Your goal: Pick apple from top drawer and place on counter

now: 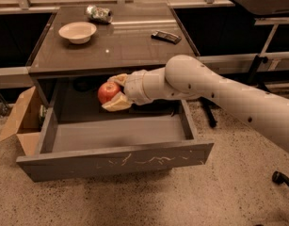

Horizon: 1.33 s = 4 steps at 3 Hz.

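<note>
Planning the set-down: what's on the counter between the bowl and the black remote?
Only bare counter, in the camera view. The pincer holds the apple over the top drawer.
</note>
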Tool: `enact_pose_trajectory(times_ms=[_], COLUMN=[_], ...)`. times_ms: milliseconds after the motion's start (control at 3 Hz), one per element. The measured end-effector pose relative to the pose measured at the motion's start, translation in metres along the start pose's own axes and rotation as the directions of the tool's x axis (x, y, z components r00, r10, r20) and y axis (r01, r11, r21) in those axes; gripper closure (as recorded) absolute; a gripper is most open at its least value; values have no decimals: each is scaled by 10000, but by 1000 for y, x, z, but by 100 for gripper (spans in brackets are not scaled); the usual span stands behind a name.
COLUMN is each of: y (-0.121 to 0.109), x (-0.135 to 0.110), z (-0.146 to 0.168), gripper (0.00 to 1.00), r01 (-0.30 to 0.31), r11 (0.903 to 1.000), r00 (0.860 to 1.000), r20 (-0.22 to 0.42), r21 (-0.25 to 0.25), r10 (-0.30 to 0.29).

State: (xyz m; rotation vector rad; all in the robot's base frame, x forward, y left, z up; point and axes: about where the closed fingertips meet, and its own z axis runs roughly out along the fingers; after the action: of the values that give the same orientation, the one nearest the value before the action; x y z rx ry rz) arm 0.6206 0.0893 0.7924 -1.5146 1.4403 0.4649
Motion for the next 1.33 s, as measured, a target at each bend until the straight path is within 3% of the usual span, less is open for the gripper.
enact_pose_trajectory(times_ms=[667, 1000, 1333], y=[-88, -91, -102], x=[-58, -58, -55], z=[-48, -47, -43], gripper=[100, 100, 100], r01=[546, 485, 216], r11=[9934, 9928, 9886], r00=[9985, 9988, 9996], r20=[12, 38, 152], r21=[1005, 1096, 1490], r10=[-550, -492, -241])
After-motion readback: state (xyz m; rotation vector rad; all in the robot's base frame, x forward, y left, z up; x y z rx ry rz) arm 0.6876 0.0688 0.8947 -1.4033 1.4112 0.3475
